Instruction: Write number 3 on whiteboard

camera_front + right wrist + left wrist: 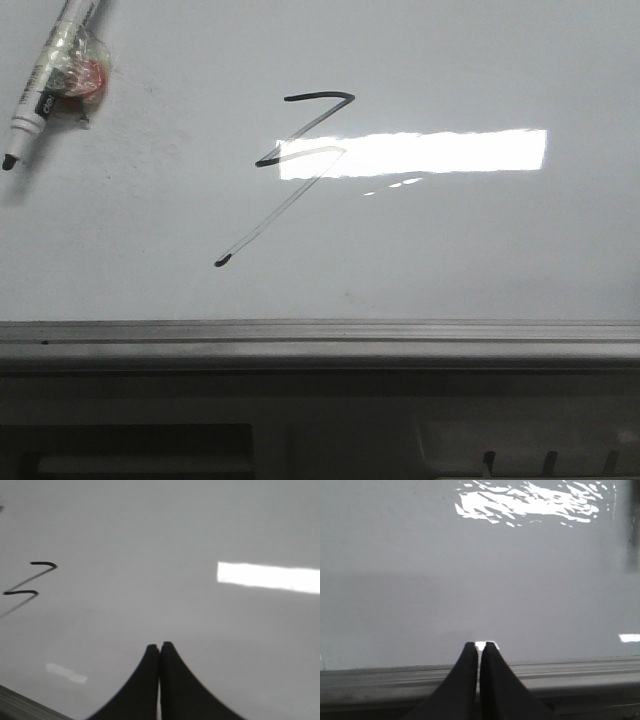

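The number 3 (300, 160) is drawn mid-board on the whiteboard (480, 250), a thin angular zigzag; its faint tail partly washes out in the glare and ends in a dot. A marker (45, 85) at the far left is cut off. Left gripper (479, 647) and right gripper (160, 647): jaws clenched, empty. The surface is glossy.

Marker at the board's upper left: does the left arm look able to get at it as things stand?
Probably yes. The marker lies uncapped on the whiteboard, with only a small red item beside it and bare board around. The left gripper is shut and empty, so it would need to open first.
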Action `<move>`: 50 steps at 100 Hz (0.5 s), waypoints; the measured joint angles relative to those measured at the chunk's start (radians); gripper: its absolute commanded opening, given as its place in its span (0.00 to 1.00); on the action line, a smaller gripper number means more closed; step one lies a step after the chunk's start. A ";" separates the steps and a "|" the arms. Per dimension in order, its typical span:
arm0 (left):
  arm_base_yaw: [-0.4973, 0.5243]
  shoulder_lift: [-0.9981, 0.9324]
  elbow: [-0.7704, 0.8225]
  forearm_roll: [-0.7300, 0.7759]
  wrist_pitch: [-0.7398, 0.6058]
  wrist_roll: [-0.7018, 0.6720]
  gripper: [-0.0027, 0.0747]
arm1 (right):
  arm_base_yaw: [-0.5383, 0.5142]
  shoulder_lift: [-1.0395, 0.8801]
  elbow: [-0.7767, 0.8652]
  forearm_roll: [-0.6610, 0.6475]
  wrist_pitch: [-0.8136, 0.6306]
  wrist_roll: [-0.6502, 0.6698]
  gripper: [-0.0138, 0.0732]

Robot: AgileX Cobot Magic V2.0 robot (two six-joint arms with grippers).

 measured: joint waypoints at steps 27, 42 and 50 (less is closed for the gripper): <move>0.000 0.000 0.000 0.000 0.000 0.000 0.01 | -0.229 -0.130 0.000 -0.207 0.319 0.196 0.10; 0.000 0.000 0.000 0.000 0.000 0.000 0.01 | -0.243 -0.252 0.000 -0.207 0.505 0.198 0.10; 0.000 0.000 0.000 0.000 0.000 0.000 0.01 | -0.244 -0.304 -0.002 -0.207 0.574 0.199 0.10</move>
